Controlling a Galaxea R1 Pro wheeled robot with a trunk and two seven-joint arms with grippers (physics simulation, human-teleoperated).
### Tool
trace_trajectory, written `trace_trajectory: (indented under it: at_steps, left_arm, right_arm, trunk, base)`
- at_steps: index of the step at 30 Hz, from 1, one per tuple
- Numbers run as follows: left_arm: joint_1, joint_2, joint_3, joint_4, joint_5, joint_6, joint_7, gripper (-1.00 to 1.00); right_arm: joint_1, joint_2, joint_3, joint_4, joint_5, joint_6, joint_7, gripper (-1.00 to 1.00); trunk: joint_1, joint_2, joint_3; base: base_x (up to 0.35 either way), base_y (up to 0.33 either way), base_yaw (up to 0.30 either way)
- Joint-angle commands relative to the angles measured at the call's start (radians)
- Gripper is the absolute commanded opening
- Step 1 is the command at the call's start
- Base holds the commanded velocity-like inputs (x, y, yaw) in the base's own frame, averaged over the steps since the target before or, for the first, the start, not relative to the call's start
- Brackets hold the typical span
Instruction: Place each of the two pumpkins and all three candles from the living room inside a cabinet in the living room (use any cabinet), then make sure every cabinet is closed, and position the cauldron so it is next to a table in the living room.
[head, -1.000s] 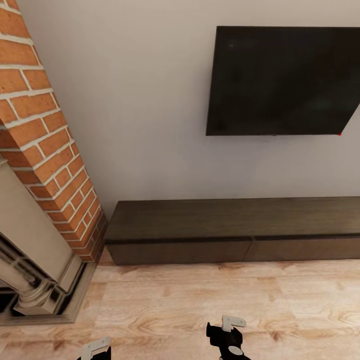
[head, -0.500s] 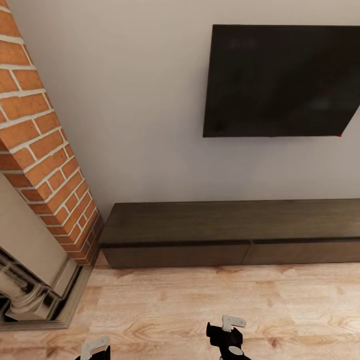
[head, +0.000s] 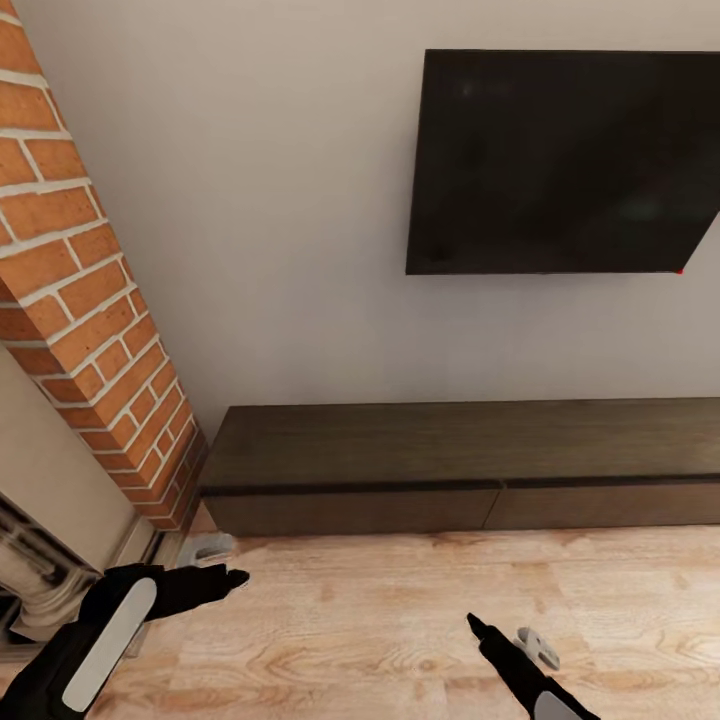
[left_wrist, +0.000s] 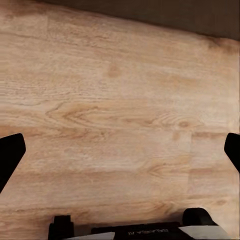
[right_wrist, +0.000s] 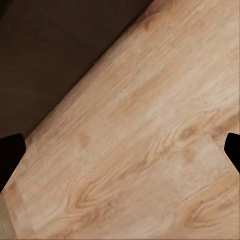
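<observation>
Both grippers, left (head: 215, 565) & right (head: 505, 640), spread wide, empty, arms reaching toward cabinet (head: 400, 455).

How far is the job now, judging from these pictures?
Done: the cabinet fronts look shut. Whether anything is inside cannot be told. In hand: nothing. The left claw and right claw hang open over the wooden floor before the cabinet, with bare floor between their fingers in both wrist views. Left: nothing here confirms any pumpkin, candle or cauldron step.
</observation>
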Motion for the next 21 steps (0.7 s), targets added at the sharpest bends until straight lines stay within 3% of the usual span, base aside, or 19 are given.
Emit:
trace_trajectory:
  at_steps: [1, 5, 11, 14, 17, 21]
  left_arm:
    - [-0.001, 0.002, 0.002, -0.015, 0.023, 0.014, 0.011, 1.0]
    - [-0.001, 0.004, 0.016, -0.08, 0.07, 0.05, 0.01, 1.0]
    - [-0.002, 0.007, 0.016, -0.128, 0.078, 0.059, 0.009, 1.0]
    - [-0.002, 0.006, 0.016, -0.136, 0.079, 0.059, 0.009, 1.0]
    - [-0.002, 0.005, 0.014, -0.138, 0.08, 0.06, 0.009, 1.0]
    - [-0.002, 0.004, 0.005, -0.139, 0.11, 0.061, 0.009, 1.0]
  right_arm:
    - [-0.001, -0.007, 0.01, 0.001, -0.025, 0.001, 0.021, 1.0]
    - [-0.001, -0.024, 0.012, -0.001, -0.064, -0.007, 0.101, 1.0]
    - [-0.001, -0.024, 0.01, -0.005, -0.074, -0.096, 0.118, 1.0]
    - [-0.001, -0.023, 0.01, -0.007, -0.079, -0.106, 0.16, 1.0]
    - [-0.001, -0.022, 0.009, -0.01, -0.084, -0.092, 0.219, 1.0]
    - [-0.001, -0.02, 0.01, -0.013, -0.085, 0.022, 0.29, 1.0]
  trunk:
    - [0.0, 0.0, -0.001]
    - [0.008, -0.014, -0.007]
    - [0.031, -0.056, -0.026]
    - [0.042, -0.077, -0.035]
    - [0.054, -0.098, -0.045]
    - [0.069, -0.126, -0.057]
  base:
    - [0.0, 0.0, 0.0]
    - [0.0, 0.0, 0.0]
    - [0.0, 0.0, 0.0]
    - [0.0, 0.0, 0.0]
    - [0.0, 0.0, 0.0]
    - [0.0, 0.0, 0.0]
